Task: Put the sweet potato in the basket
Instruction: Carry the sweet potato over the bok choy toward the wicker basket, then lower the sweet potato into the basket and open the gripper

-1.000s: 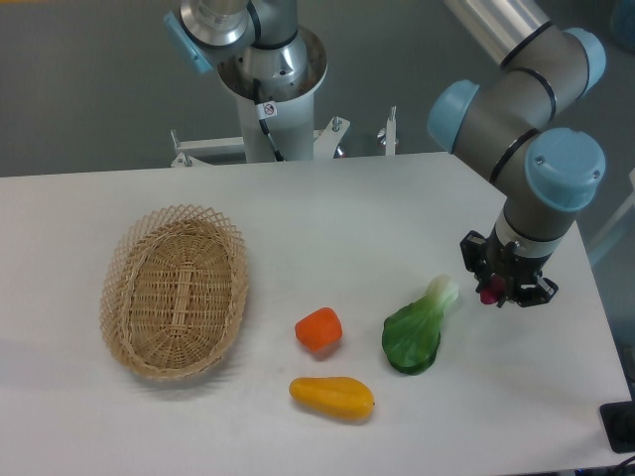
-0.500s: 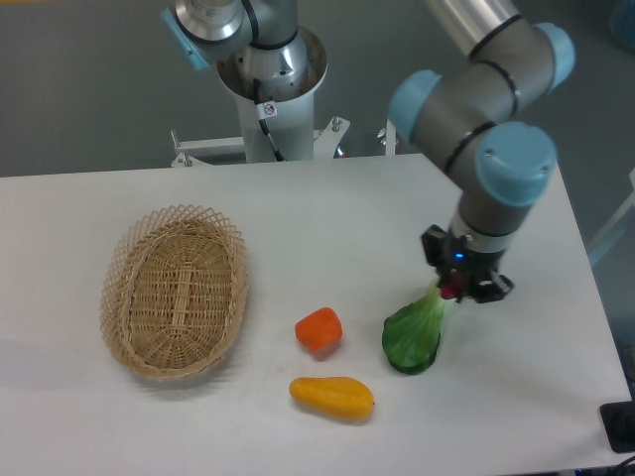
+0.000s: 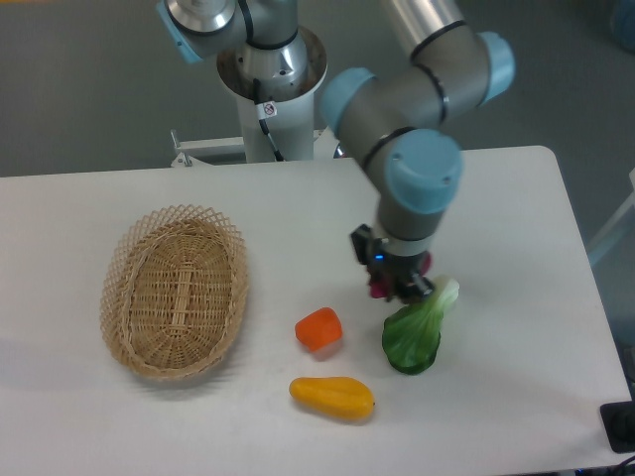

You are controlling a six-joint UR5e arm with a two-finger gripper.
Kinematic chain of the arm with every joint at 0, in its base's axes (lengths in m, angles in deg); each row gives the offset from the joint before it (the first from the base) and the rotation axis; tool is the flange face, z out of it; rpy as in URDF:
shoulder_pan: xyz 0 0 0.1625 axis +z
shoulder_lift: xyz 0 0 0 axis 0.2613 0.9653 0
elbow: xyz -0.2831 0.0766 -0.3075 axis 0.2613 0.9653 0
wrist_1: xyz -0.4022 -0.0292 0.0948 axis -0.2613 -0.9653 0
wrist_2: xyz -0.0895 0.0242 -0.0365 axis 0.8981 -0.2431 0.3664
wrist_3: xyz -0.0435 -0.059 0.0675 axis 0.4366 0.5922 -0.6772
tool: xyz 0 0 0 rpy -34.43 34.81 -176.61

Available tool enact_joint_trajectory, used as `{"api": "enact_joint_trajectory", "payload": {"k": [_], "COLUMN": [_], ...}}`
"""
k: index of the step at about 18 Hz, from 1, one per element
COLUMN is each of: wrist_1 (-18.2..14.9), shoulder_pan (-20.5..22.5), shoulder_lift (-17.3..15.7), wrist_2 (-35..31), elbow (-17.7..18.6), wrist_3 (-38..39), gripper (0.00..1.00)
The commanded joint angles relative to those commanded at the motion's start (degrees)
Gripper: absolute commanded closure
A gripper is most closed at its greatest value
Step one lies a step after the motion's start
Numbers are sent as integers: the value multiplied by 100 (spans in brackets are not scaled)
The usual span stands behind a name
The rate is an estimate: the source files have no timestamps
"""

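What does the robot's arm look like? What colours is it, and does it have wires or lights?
The arm is made of fat grey tubes joined by round joints with light blue caps. At its tip sits a small black gripper with a tiny blue light glowing on it. Behind, the silver base column has a black cable running down it and a small red-and-white sticker.
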Motion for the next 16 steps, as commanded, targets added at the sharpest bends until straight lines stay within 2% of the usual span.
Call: {"api": "enact_joint_trajectory", "payload": {"k": [5, 9, 12, 14, 15, 16], "wrist_1": [35, 44, 263, 491, 658, 816], "shoulder_pan": [-720, -1441, -1890, -2040, -2084, -2128], "shoulder_lift": [-35, -18, 35, 35, 35, 44], "wrist_2": [0, 0, 0, -8, -8, -8], "elbow": [273, 326, 474, 729, 835, 905], "wrist_3": [616, 1116, 1407, 1452, 1452, 1452], "gripper": [83, 83, 83, 77, 70, 54]}}
